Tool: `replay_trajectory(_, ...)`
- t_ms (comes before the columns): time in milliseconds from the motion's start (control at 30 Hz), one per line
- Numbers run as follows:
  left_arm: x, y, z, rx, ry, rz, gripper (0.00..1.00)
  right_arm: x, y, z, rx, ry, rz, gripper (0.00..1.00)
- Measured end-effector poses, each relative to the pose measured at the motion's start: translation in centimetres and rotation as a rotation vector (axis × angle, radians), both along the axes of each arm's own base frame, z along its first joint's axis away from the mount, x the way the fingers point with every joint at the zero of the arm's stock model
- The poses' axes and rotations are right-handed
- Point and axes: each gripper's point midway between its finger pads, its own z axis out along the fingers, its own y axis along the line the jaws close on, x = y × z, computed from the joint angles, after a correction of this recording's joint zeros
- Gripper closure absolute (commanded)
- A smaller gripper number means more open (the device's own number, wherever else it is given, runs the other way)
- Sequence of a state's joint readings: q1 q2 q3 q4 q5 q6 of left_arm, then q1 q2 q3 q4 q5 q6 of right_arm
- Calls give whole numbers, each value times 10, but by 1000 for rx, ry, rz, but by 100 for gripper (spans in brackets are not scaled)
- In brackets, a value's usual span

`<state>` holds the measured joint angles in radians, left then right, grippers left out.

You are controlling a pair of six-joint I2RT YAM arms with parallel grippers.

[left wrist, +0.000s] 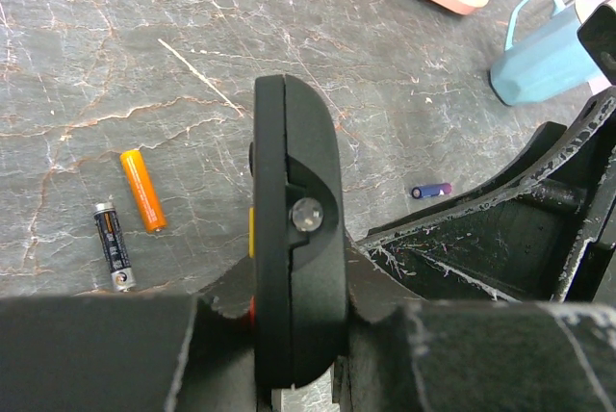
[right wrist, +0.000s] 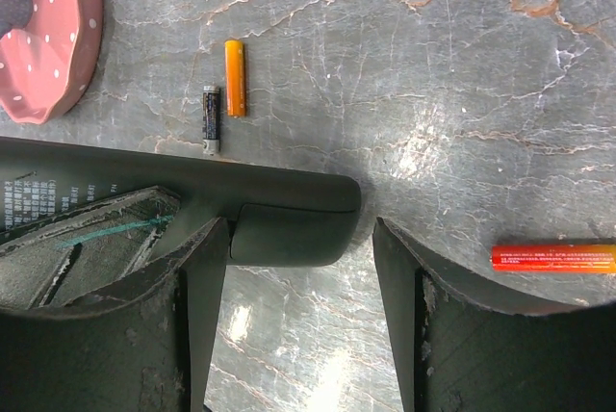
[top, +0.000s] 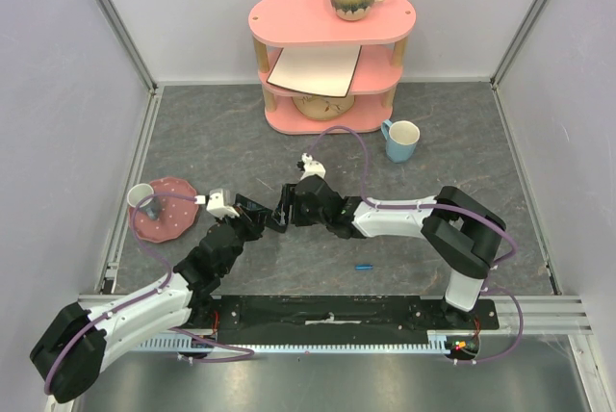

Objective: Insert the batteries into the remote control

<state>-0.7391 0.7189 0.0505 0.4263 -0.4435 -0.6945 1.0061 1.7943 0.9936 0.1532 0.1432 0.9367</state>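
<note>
You were in a lab test cell: pale panels point(top: 58, 94) on aluminium posts point(top: 114, 22) boxed in the grey worktop point(top: 221, 133), a pink shelf point(top: 330, 114) beyond the right end effector point(top: 287, 206).

The slim black plastic remote control point(left wrist: 294, 239) has its lower end hidden between the left tool's point(left wrist: 294, 335) fingers, its button face turned away. Up-left of the right tool point(right wrist: 298, 239), the pink white-dotted plate point(right wrist: 48, 46) is cut by the edge.

Bright even overhead light, soft shadows, glare patch on tabletop point(right wrist: 423, 138), close foreground perhaps slightly blurred
</note>
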Motion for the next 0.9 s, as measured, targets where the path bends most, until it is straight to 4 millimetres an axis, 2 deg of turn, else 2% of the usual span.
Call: replay_trajectory(900, -2, -4, -1, 1, 5, -18, 98, -5, -5, 0, 14, 8, 1, 32)
